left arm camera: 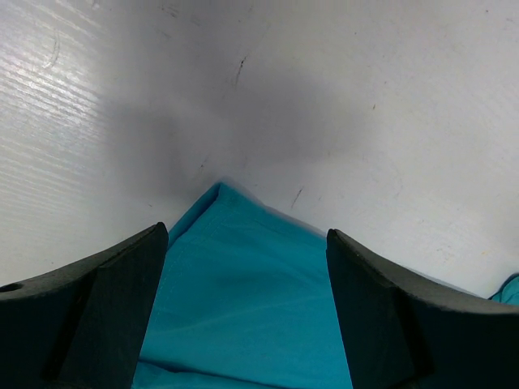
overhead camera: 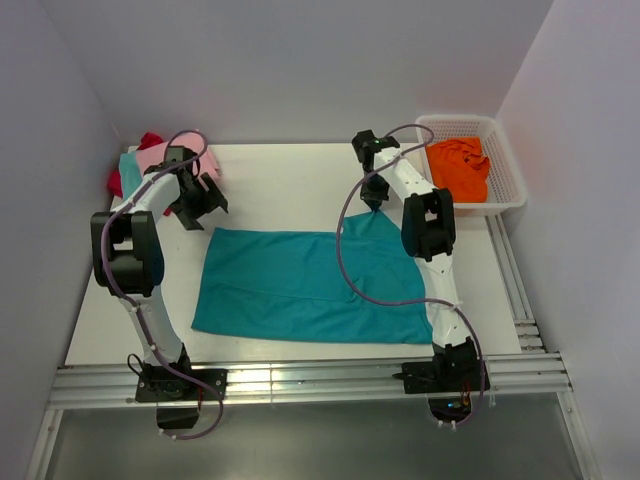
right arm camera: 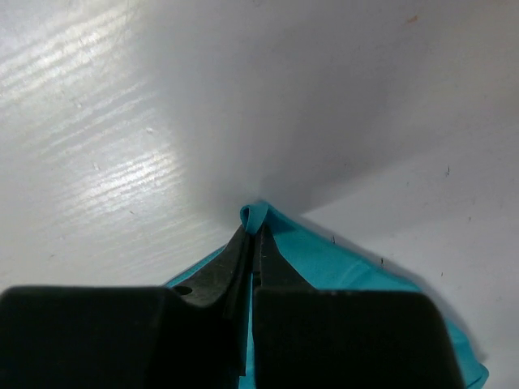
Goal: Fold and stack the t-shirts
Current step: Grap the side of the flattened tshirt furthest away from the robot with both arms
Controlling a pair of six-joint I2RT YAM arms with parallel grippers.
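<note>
Nearest the arms, the teal shirt (overhead camera: 310, 285) lies spread flat on the white counter (overhead camera: 280, 180) as a wide rectangle. Its near edge runs close to the counter's front edge.

At the shirt's far right corner, the right gripper (right arm camera: 256, 233) points down with its jaws pressed together on the cloth. A small fold of teal pokes out just past the fingertips, and the corner lifts slightly off the counter.

At the far left corner, the left gripper (left arm camera: 246, 240) hangs above the cloth with its jaws spread wide and nothing between them. The shirt's corner shows in the gap below, and the gripper is not touching it.

Further back, in the far left corner of the counter, a small pile holds the pink shirt (overhead camera: 150, 155), the light aqua shirt (overhead camera: 128, 166) and the red shirt (overhead camera: 150, 138).

In the far right corner stands a white mesh basket (overhead camera: 508, 165) with the orange shirt (overhead camera: 460, 165) crumpled inside it.
</note>
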